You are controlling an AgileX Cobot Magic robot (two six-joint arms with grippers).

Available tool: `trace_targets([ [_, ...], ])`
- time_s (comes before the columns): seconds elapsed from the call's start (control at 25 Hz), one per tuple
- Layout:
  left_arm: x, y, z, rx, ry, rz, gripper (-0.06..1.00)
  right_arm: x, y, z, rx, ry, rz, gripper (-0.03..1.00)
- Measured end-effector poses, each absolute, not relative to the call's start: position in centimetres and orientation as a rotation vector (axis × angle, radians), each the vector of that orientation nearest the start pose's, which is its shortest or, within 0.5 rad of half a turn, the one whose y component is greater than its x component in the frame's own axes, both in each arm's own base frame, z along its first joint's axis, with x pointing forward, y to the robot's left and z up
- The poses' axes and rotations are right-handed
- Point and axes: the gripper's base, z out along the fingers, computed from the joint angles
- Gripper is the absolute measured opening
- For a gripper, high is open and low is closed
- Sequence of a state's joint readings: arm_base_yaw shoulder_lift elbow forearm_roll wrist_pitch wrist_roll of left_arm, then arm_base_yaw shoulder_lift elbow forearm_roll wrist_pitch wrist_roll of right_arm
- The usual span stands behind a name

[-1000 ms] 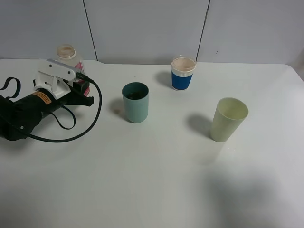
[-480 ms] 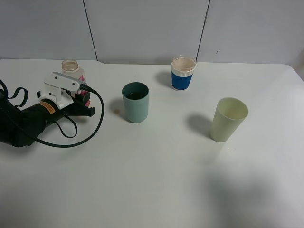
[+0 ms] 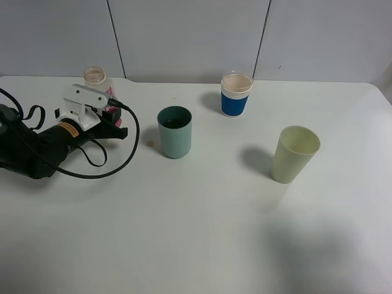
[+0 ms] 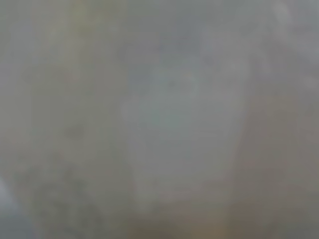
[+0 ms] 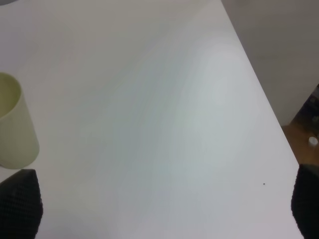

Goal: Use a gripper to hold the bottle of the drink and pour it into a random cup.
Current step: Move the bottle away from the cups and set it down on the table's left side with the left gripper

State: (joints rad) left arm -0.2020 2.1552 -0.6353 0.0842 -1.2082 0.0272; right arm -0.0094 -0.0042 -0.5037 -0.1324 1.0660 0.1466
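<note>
My left gripper [image 3: 109,122], white and boxy on a black arm, lies low over the table's left side. It is shut on the bottle [image 3: 95,78], which stands about upright with its capless neck above the gripper and its pink label [image 3: 111,113] showing between the fingers. Whether brown drink is in the bottle cannot be told. The teal cup [image 3: 174,131] stands just right of the gripper, apart from it, with a dark inside. The left wrist view is a grey blur. My right gripper [image 5: 162,201] is open and empty above bare table, out of the exterior view.
A blue-banded white cup [image 3: 236,95] stands at the back centre. A pale yellow-green cup [image 3: 294,154] stands to the right and shows in the right wrist view [image 5: 15,124]. A small brown spot [image 3: 151,144] lies left of the teal cup. The table's edge [image 5: 269,129] runs beside the right gripper.
My left gripper with the bottle dipped lower, then came up again and shifted a little right toward the teal cup. The cups have not moved.
</note>
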Motion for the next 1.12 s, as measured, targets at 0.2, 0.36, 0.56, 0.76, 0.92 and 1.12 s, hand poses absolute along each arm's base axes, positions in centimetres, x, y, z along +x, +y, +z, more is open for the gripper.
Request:
trace_targets([
  [0.2, 33.0, -7.5, 6.7, 0.281, 1.776, -0.180, 0.32, -0.7, -1.0, 27.8, 0.166, 2.029, -0.072, 1.00],
  [0.36, 33.4, -7.6, 7.0, 0.278, 1.759, -0.181, 0.32, -0.7, -1.0, 27.8, 0.166, 2.029, -0.072, 1.00],
  [0.56, 33.5, -7.6, 7.0, 0.277, 1.757, -0.182, 0.32, -0.7, -1.0, 27.8, 0.166, 2.029, -0.072, 1.00],
  [0.76, 33.5, -7.6, 7.0, 0.278, 1.758, -0.182, 0.32, -0.7, -1.0, 27.8, 0.166, 2.029, -0.072, 1.00],
  [0.92, 33.4, -7.6, 6.3, 0.280, 1.779, -0.181, 0.32, -0.7, -1.0, 27.8, 0.166, 2.029, -0.072, 1.00],
  [1.12, 33.3, -7.6, 6.0, 0.280, 1.784, -0.181, 0.32, -0.7, -1.0, 27.8, 0.166, 2.029, -0.072, 1.00],
])
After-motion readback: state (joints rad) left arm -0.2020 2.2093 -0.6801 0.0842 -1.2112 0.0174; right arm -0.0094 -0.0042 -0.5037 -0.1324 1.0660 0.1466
